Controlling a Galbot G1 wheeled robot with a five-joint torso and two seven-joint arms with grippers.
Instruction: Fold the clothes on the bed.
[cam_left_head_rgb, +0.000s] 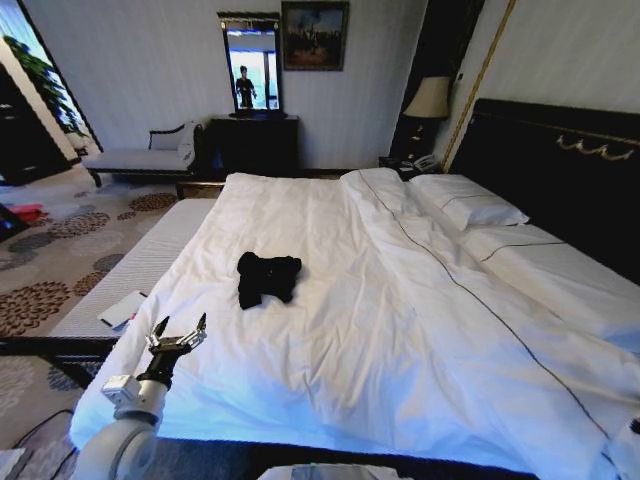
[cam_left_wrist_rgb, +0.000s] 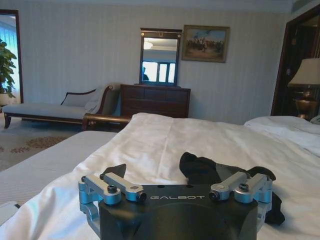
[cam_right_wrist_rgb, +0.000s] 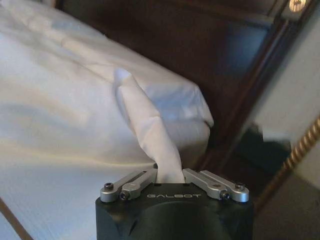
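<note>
Bed (cam_left_head_rgb: 420, 330) is filling most of the head view, its white duvet (cam_left_head_rgb: 330, 350) spreading from lower left to the right edge, pillows (cam_left_head_rgb: 470, 200) lying at upper right against the dark headboard (cam_left_head_rgb: 560, 170). Duvet is lying mostly flat, with light creases.

Clothes (cam_left_head_rgb: 267, 277): one black garment, sitting crumpled in a small heap left of centre in the head view, well inside the duvet's edges. No lettering is showing; the fabric is bunched on itself. In the left wrist view the heap (cam_left_wrist_rgb: 210, 170) is lying just beyond the tool, centre to lower right of that frame.

Left tool (cam_left_head_rgb: 178, 333) is hovering at lower left of the head view, over the near corner of the bed, apart from the garment. Its fingers (cam_left_wrist_rgb: 117, 187) are spread wide and holding nothing.

Right tool (cam_right_wrist_rgb: 170, 181) is clenching a pinch of white bedding, which is rising from its closed fingers as a twisted ridge toward the frame's centre. Headboard wood is showing dark behind it.

Handling, as judged: the garment is looking light, limp and thin, so it will be sagging and dragging rather than keeping shape. It is needing spreading flat before any fold. Best hold is likely an outer edge such as a hem or shoulder, pinching one layer only and keeping clear of the duvet beneath, which is equally soft and easily caught.
</note>
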